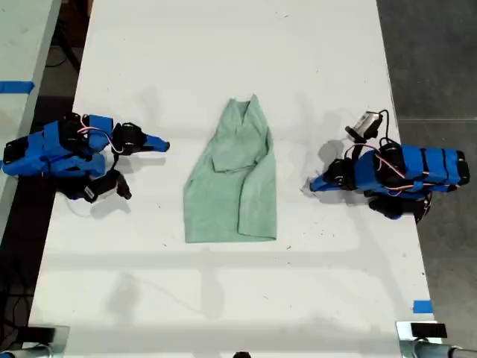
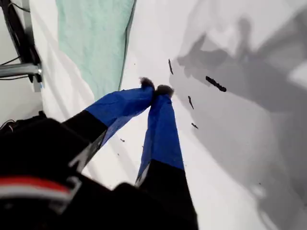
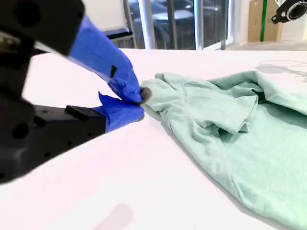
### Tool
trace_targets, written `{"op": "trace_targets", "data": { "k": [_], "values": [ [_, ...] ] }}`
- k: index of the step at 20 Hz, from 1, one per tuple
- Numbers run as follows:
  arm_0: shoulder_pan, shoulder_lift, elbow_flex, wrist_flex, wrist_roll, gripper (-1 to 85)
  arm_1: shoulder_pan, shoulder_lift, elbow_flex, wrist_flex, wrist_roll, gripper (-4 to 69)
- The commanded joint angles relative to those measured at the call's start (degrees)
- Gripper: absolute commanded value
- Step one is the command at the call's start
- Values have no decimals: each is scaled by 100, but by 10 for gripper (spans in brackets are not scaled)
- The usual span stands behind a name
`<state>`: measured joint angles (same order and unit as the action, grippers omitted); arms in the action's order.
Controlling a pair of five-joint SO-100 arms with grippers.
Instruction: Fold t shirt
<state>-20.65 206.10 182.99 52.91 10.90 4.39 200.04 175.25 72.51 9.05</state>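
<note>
Both hands are shut on nothing. Closest to its own camera, my first hand [image 2: 156, 89] has its blue fingers pressed tip to tip over the bare white tabletop [image 1: 223, 298], and only a straight edge of the t shirt [image 1: 235, 186] shows beyond it. My second hand [image 3: 140, 98] is also pinched closed. From its camera the tips look to sit just beside the narrow end of the cloth, but the exterior view shows a clear strip of tabletop between them, so it holds no fabric.

Further out, the t shirt lies flat in the middle of the tabletop between the two arms. My second arm is on the exterior view's left and my first arm on the exterior view's right, each apart from the cloth. The shirt is a long, narrow shape, broad at the hem and tapering toward the neck end, with a sleeve or side panel turned in over the body.

I judge the lengthwise fold to be largely made, with the arms resting between steps. What seems left is the crosswise fold, bringing one end over the other. That calls for both hands to open, reach the same end of the shirt, pinch its two corners together and carry them across evenly so the turned-in layer does not slide loose.
</note>
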Motion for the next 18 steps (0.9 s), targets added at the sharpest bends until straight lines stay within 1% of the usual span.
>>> {"op": "trace_targets", "data": {
  "k": [1, 6, 18],
  "values": [
    [-35, 53, 53, -26, -9, -2, 79, 79, 325, 18, 53, 19],
    [26, 53, 53, -18, -62, -2, -44, 79, 325, 44, 79, 19],
    [0, 53, 53, -18, -70, -2, -9, 79, 325, 35, 26, 19]
  ]
}}
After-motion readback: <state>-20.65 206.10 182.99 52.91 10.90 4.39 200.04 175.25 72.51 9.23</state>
